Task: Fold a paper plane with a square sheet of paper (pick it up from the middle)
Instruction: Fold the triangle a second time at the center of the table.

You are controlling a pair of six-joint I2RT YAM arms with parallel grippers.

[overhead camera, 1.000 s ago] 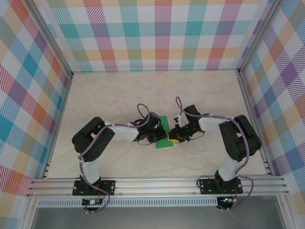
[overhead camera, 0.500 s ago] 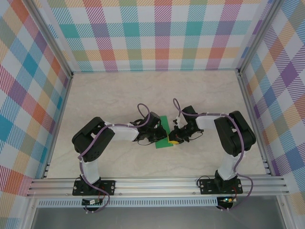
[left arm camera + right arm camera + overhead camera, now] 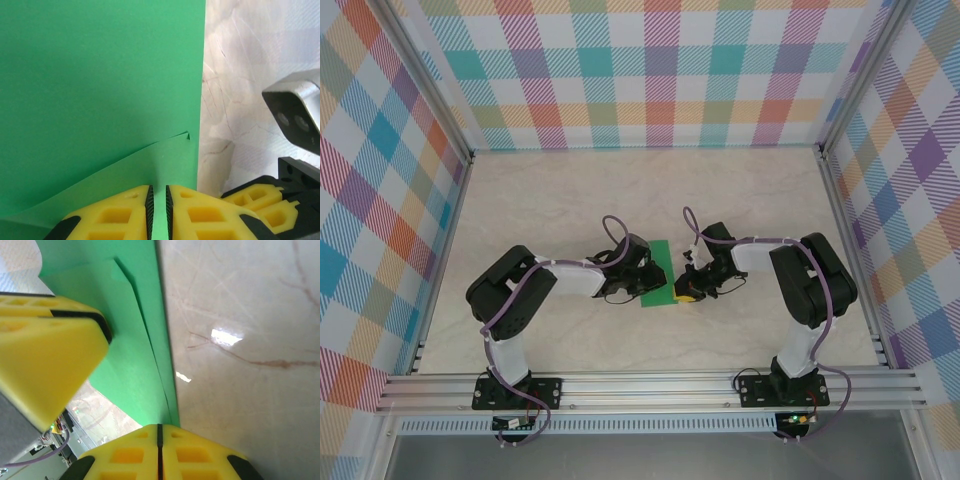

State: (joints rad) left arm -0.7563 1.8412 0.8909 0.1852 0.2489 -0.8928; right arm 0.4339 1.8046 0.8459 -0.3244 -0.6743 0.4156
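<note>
The square sheet of paper point(image 3: 661, 262) is bright green and lies on the table between my two grippers. In the left wrist view the paper point(image 3: 100, 75) has a flap folded up from its near edge to a point by the right edge. My left gripper point(image 3: 158, 210) sits over that flap, its jaws a narrow gap apart with green showing between them. My right gripper point(image 3: 160, 440) is shut, its tips at the paper's point(image 3: 130, 340) right edge where a crease runs. From above, the left gripper point(image 3: 650, 280) and right gripper point(image 3: 686, 292) nearly touch.
The marble-patterned table point(image 3: 570, 190) is walled by checked panels on three sides, with an aluminium rail point(image 3: 650, 385) along the near edge. The left gripper's yellow finger point(image 3: 50, 340) looms close in the right wrist view.
My right gripper has closed and its arm has drawn in slightly to the left. My left gripper's jaws have eased a little apart, and it has shifted slightly left over the paper.
</note>
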